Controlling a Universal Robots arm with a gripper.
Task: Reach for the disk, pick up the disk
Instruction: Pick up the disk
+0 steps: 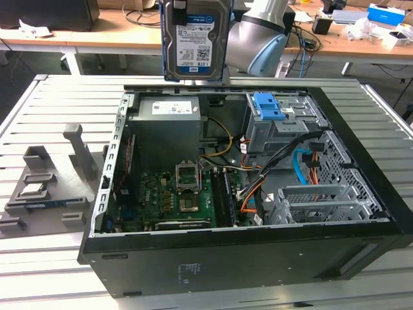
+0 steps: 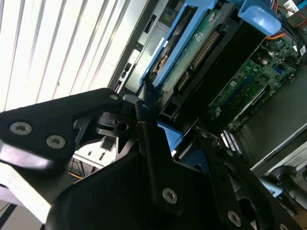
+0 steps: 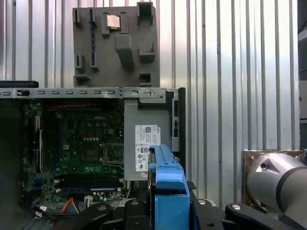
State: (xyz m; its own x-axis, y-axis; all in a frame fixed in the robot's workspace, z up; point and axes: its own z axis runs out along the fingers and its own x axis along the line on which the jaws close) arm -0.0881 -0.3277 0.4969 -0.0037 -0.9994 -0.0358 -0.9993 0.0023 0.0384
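Exterior view: disk (image 1: 195, 40) aloft above open computer case (image 1: 245, 258).

Lab/workshop: slatted metal bench (image 1: 58, 97), open PC case (image 1: 258, 265), cable-strewn desks (image 1: 110, 37) behind.

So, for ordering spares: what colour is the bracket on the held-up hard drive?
Bright blue; the plastic bracket shows best in the first wrist view.

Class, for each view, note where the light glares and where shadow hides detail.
Exterior view: even light, the disk well lit, mild shadow inside the computer case. Second wrist view: the slatted table is washed out white by glare, the claw dark against it. First wrist view: the table shines in stripes; the motherboard sits dim.
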